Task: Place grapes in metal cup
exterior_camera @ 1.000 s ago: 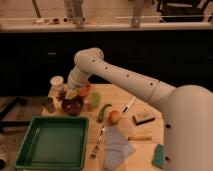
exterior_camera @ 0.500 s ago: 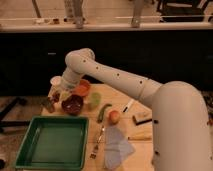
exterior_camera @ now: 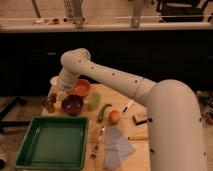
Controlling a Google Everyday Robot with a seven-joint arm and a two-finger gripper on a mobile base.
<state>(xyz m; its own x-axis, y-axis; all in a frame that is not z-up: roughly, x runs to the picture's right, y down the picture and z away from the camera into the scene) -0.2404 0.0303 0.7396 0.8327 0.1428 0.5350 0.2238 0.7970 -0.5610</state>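
My gripper (exterior_camera: 56,95) hangs at the end of the white arm, at the table's back left. It is just above and to the right of the metal cup (exterior_camera: 48,104), a small dull grey-brown cylinder near the left table edge. The grapes show as a small dark red cluster at the gripper's fingertips. The wrist covers the space between the cup and the bowls.
A white lidded container (exterior_camera: 54,80) stands behind the gripper. Beside it are an orange bowl (exterior_camera: 80,89), a dark red bowl (exterior_camera: 72,104) and a translucent green cup (exterior_camera: 94,100). A green tray (exterior_camera: 52,142) lies in front. A green pepper (exterior_camera: 103,111), an orange-yellow fruit (exterior_camera: 114,116), a fork (exterior_camera: 97,142) and a napkin (exterior_camera: 118,148) lie to the right.
The arm has swung to the left. The gripper has moved from over the dark red bowl toward the metal cup.
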